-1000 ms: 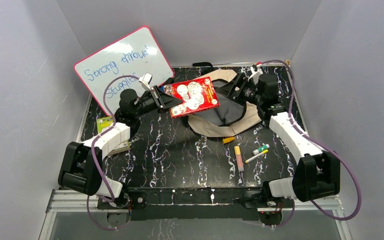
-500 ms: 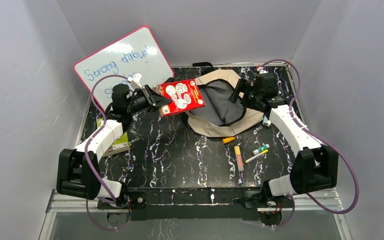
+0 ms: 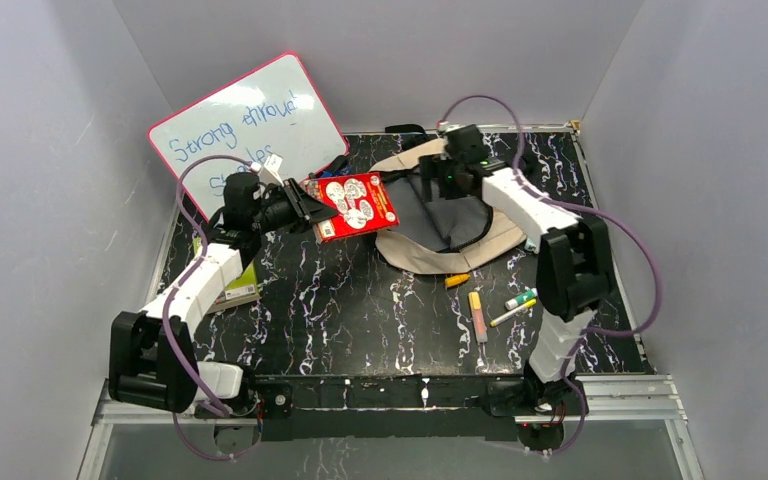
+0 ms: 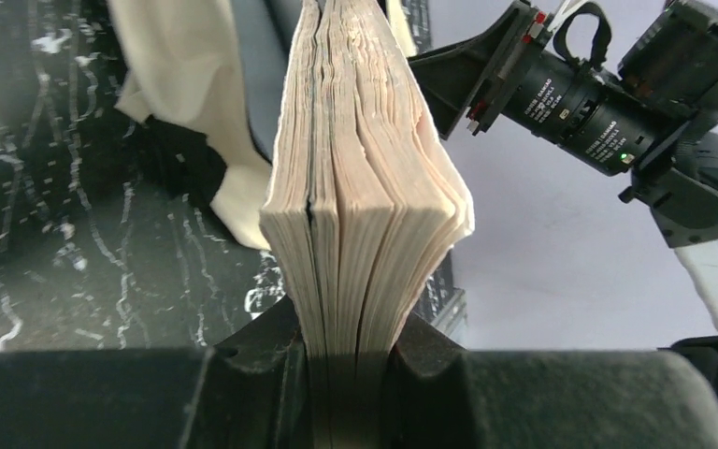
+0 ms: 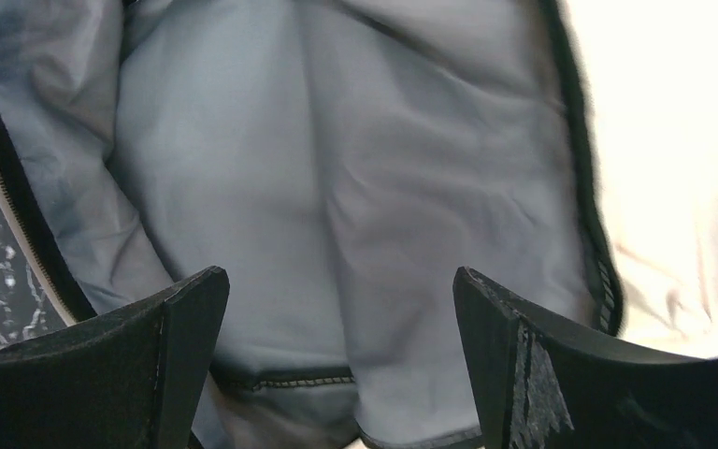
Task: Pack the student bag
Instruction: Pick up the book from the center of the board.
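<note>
The student bag (image 3: pixel 440 262) lies open at the back middle of the table, beige outside with its grey lining showing. My left gripper (image 3: pixel 305 212) is shut on a thick red-covered book (image 3: pixel 355 203) and holds it in the air just left of the bag. The left wrist view shows the book's page edges (image 4: pixel 355 187) clamped in the gripper (image 4: pixel 351 374), with the beige bag (image 4: pixel 196 84) behind. My right gripper (image 3: pixel 430 180) is open and empty over the bag's mouth. In the right wrist view the gripper (image 5: pixel 337 309) hangs just above the grey lining (image 5: pixel 337 187).
A pink-rimmed whiteboard (image 3: pixel 245 125) leans against the back left wall. A green notebook (image 3: pixel 245 285) lies under my left arm. An orange marker (image 3: pixel 477 315), a green-capped pen (image 3: pixel 520 298) and a small orange piece (image 3: pixel 457 280) lie in front of the bag.
My left gripper has drawn the red book leftward, off the bag. My right arm has swung from the bag's right side to over its open mouth.
</note>
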